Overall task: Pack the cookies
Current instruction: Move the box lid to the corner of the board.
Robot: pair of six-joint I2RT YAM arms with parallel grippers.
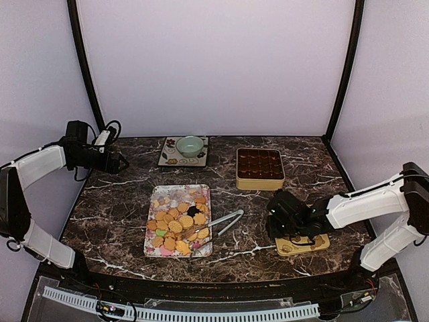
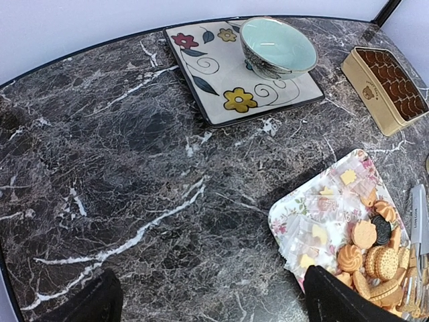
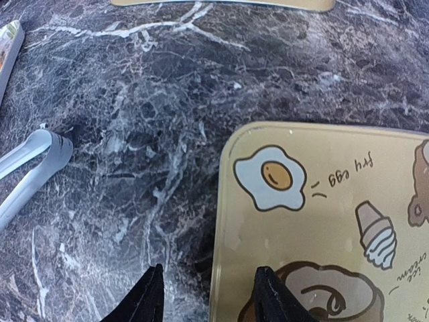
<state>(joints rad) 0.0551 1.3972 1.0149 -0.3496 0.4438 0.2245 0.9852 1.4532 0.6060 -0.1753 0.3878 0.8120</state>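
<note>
The cookies (image 1: pixel 175 225) lie piled on a floral tray (image 1: pixel 151 249) in the middle of the table: mostly golden-orange, one dark. In the left wrist view they (image 2: pixel 374 249) sit at the lower right on the tray (image 2: pixel 285 221), along with clear wrappers. A gold tin (image 1: pixel 260 168) with brown compartments stands behind the tray to the right. My left gripper (image 1: pixel 118 163) is open and empty, up over the far left of the table (image 2: pixel 214 310). My right gripper (image 1: pixel 277 223) is open, low over the left edge of a yellow cartoon-printed lid (image 3: pixel 315 221), its jaws (image 3: pixel 208 300) either side of that edge.
Metal tongs (image 1: pixel 225 223) lie right of the tray, their hinge end in the right wrist view (image 3: pixel 33 168). A pale green bowl (image 1: pixel 190 145) sits on a floral square plate (image 1: pixel 169 158) at the back. The lid (image 1: pixel 305 245) lies near the front right.
</note>
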